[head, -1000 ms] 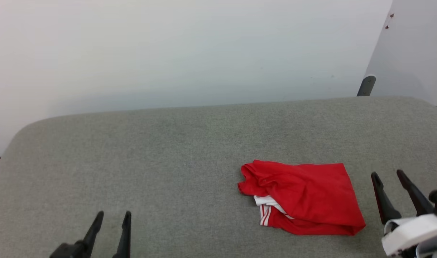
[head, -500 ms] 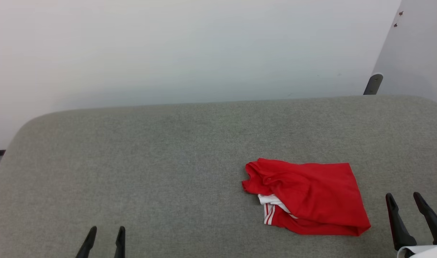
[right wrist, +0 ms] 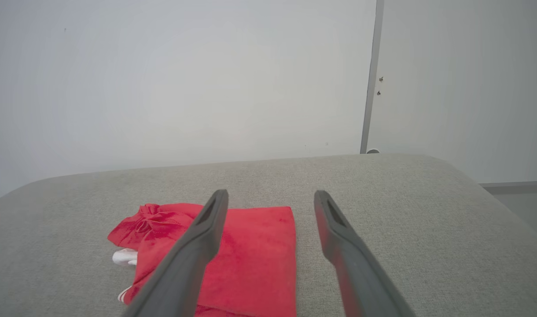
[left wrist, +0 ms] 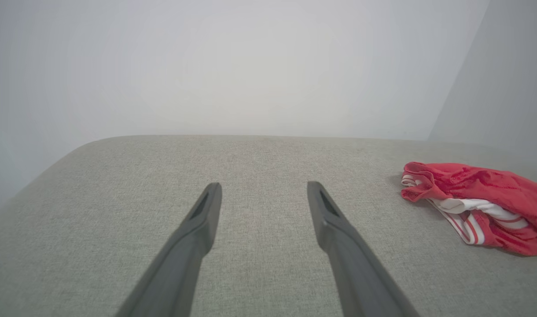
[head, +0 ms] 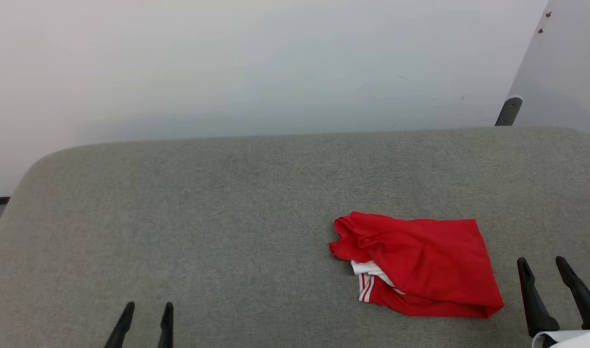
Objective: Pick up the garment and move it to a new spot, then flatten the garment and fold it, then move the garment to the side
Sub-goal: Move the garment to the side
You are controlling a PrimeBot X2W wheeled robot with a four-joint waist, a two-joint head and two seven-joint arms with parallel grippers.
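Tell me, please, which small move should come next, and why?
Probably move the right hand left to the edge of the garment: the cloth lies bunched and untouched, and this open hand stands nearest, just beside it.

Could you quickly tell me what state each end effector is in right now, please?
Left end effector: open, holding nothing.
Right end effector: open, holding nothing, beside the garment.

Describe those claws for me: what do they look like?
The left claw and right claw are alike: two long, slim, matte dark-grey fingers tapering to narrow tips, each with a shallow recess inside the tip. A white casing sits behind the right one.
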